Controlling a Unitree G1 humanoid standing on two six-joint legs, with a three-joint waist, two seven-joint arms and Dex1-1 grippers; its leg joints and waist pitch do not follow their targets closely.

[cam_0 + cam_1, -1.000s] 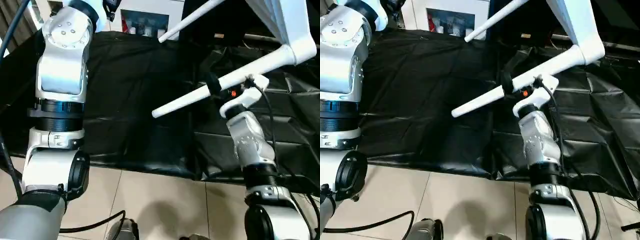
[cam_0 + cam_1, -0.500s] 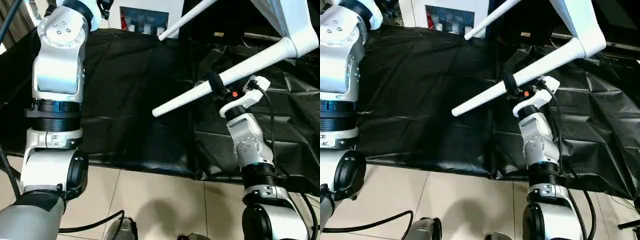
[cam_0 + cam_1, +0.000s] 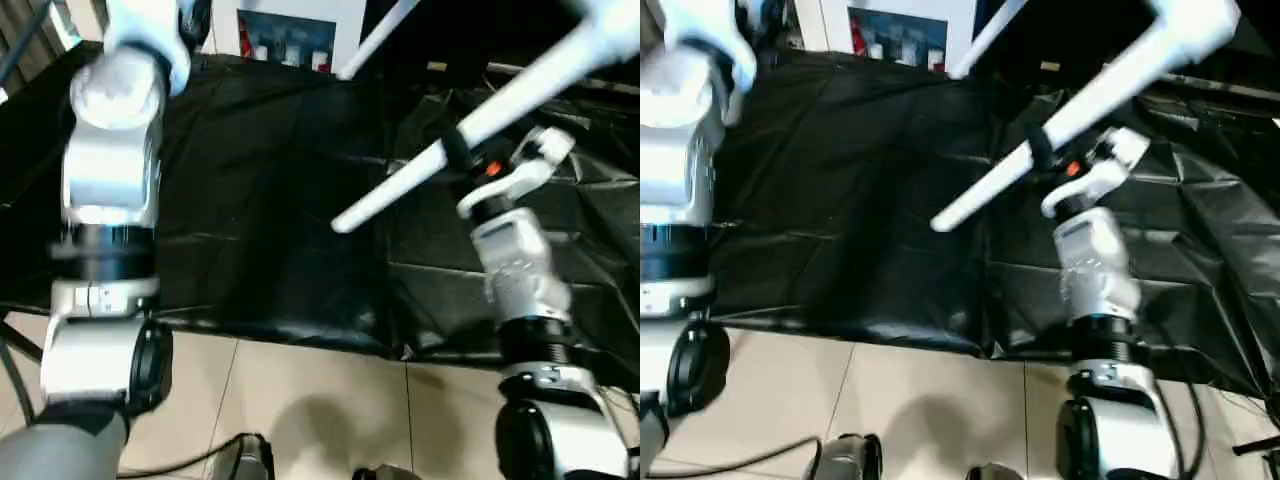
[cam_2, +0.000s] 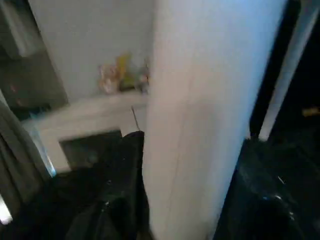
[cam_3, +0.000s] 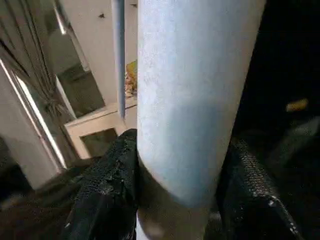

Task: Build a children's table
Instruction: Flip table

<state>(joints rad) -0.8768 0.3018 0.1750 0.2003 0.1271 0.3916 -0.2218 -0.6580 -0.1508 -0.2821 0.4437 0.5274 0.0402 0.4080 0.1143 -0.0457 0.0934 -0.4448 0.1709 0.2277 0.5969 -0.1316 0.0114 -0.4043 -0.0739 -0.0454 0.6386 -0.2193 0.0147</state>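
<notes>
The children's table is off the work surface, held up in the air: its near leg (image 3: 440, 165) runs as a long white tube from the centre of the head view up toward the upper right, where it meets the rounded corner socket (image 3: 1185, 25) of the tabletop, and a second leg (image 3: 375, 40) slants across the top centre. The right end effector (image 5: 175, 200) is closed around that near leg, its two black fingers (image 5: 107, 190) pressed on either side of the smooth, round tube (a mid-length grip, probably so the leg serves as a handle for turning or setting down the whole piece). The left end effector (image 4: 150, 220) has a broad white tube between its dark fingers (image 4: 115, 200) and looks closed on it, likely steadying the far side so the frame cannot swing; which leg this is I cannot tell. Below lies the table (image 3: 260, 200), draped in a black cloth, creased and faintly glossy, against which the hard matte white plastic stands out; pale floor tiles (image 3: 330, 390) show along the bottom.
</notes>
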